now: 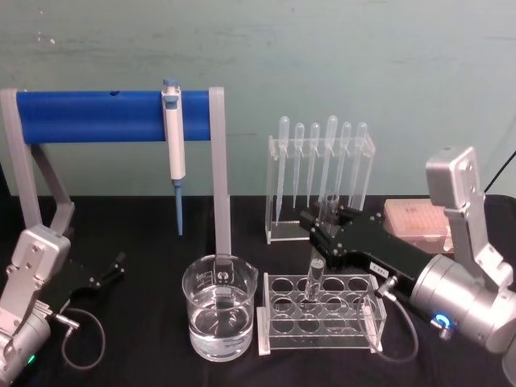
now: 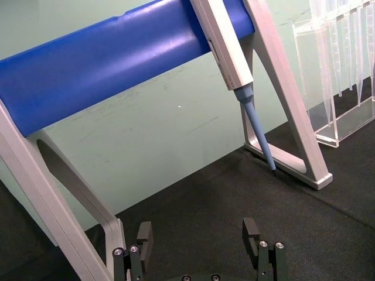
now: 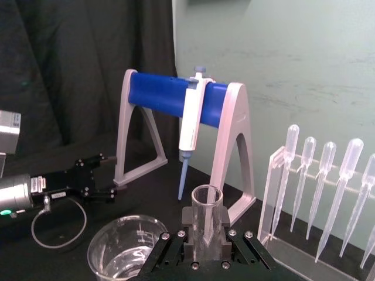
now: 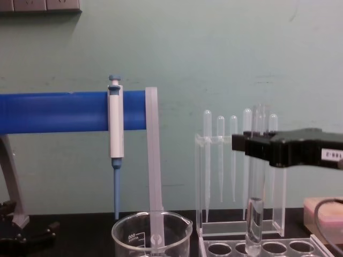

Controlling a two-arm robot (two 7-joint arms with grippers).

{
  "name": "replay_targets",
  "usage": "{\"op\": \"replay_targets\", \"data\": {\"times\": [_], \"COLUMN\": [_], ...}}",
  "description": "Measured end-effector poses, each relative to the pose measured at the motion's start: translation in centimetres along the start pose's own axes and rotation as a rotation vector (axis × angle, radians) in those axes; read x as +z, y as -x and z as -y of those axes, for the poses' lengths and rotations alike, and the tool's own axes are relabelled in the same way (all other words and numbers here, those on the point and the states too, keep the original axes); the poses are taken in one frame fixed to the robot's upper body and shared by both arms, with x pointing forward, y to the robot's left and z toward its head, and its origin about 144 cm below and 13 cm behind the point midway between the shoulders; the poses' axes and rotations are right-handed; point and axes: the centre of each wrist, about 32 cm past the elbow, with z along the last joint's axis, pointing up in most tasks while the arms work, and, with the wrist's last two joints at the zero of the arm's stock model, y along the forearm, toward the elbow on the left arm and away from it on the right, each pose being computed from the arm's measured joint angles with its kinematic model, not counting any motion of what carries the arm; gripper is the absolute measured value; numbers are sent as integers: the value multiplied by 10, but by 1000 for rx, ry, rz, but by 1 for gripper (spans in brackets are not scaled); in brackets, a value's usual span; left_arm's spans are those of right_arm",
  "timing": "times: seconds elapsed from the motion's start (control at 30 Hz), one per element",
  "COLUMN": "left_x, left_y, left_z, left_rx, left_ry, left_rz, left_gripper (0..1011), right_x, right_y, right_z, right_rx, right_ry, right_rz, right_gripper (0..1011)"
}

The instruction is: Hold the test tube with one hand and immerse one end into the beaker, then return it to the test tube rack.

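One upright test tube (image 3: 207, 202) sits clenched in the right pincer (image 3: 207, 229), at the rack (image 1: 355, 339).

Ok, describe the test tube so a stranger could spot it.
Start at the blue bar stand; right of it a wide clear glass beaker sits beside a clear plastic rack. The clear round-bottomed glass test tube stands upright in that rack, held by the black right gripper. Unlike the thin bulb-topped pipettes behind, it is wider and open-topped.

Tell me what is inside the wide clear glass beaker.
Clear liquid fills the lower part of the wide clear glass beaker; nothing else sits inside. Its clear wall shows a white leg of the bar stand behind it.
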Motion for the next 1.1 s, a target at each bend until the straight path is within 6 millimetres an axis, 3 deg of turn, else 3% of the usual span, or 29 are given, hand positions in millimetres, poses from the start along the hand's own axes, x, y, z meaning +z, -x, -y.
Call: {"op": "replay_targets", "data": {"times": [0.47,1.1], "left_x": [0,0], "left_y": [0,0], "left_z": [0,0], "left_rx": [0,0], "left_ry": [0,0], "left_rz": [0,0], "left_gripper": [1000,1000], "right_x": [31,32], "right_y": [-14,-15], "right_z": [-6,-6], "right_rx": [49,50], "right_ry": [20,26], "right_rz": [-21,-18], "right_gripper": [224,224]}}
